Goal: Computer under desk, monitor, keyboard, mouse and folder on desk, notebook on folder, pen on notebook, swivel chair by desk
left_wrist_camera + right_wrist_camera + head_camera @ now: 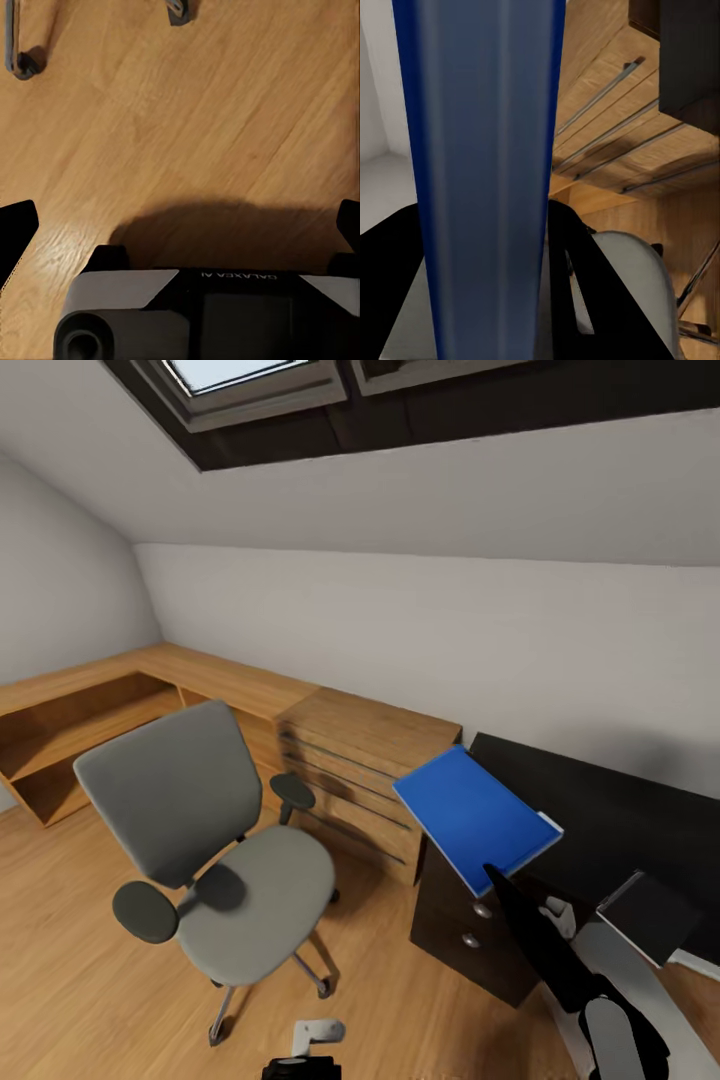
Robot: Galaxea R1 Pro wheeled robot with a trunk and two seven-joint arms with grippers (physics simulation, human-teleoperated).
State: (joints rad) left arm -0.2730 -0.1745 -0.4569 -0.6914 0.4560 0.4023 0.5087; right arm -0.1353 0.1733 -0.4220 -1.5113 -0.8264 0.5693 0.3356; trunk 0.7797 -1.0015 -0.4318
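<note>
Blue folder, pinched by the right tool and held tilted above the black tabletop edge, wants levelling, then carrying toward two o'clock before laying flat; left tool spread

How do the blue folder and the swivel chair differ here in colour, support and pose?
The folder is bright blue and flat; the swivel chair is grey with black armrests. The folder is held in the air by the right tool, tilted over the black desk's edge; the chair stands on the wood floor, seat bare. Both sit beside the light-wood cabinets.
</note>
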